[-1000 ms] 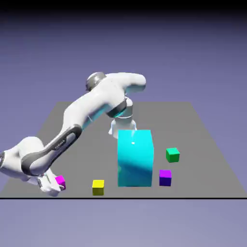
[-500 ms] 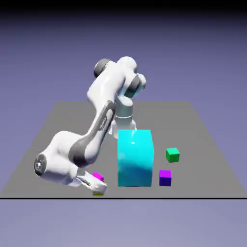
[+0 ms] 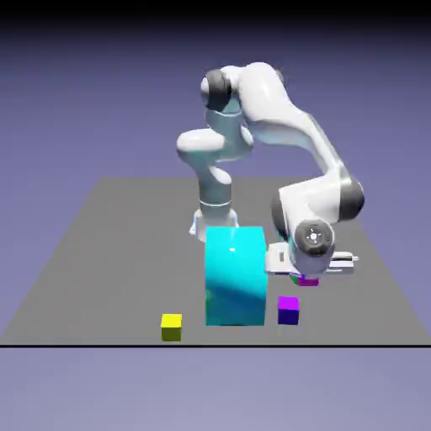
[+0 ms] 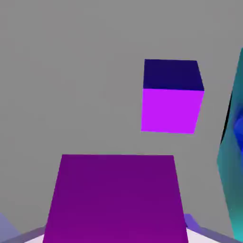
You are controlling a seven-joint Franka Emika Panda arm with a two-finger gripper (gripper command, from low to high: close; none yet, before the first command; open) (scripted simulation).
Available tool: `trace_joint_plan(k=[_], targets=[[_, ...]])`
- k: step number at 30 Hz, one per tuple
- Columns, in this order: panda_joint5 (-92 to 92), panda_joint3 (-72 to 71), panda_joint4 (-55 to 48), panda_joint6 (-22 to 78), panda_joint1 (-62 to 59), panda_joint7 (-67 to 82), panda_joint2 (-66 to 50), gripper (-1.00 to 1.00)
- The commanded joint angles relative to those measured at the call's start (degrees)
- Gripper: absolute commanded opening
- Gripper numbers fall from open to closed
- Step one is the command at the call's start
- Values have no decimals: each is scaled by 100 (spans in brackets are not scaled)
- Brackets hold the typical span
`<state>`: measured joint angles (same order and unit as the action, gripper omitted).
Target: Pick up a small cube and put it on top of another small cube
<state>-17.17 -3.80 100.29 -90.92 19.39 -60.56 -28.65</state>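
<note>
We see jaws [image 3: 308, 279] clamped on small pink cube [image 4: 116, 197], right of frame centre, raised over hidden green cube. Pickup done; lowering, release left. Purple cube [image 3: 289, 310] below.

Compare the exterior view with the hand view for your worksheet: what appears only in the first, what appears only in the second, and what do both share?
Only the exterior view shows the white arm, the yellow cube, the table's full outline and a sliver of green under the wrist, probably the green cube.

Only the hand view shows the magenta cube close up, large between the finger tips of the shut gripper.

Both show the purple cube, the cyan block and the magenta cube.
</note>
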Motion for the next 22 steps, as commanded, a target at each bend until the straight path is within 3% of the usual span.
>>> trace_joint_plan(k=[1,11,14,18,19,22], targets=[[78,-138,208,-96,-10,-22,83,-100],[740,-1512,2284,-1073,-106,-237,913,-100],[656,-1469,2517,-1139,-279,-194,842,-100],[618,-1481,3142,-2118,-163,-143,493,-100],[618,-1481,3142,-2118,-163,-143,493,100],[638,-1475,2824,-1620,-222,-169,670,100]])
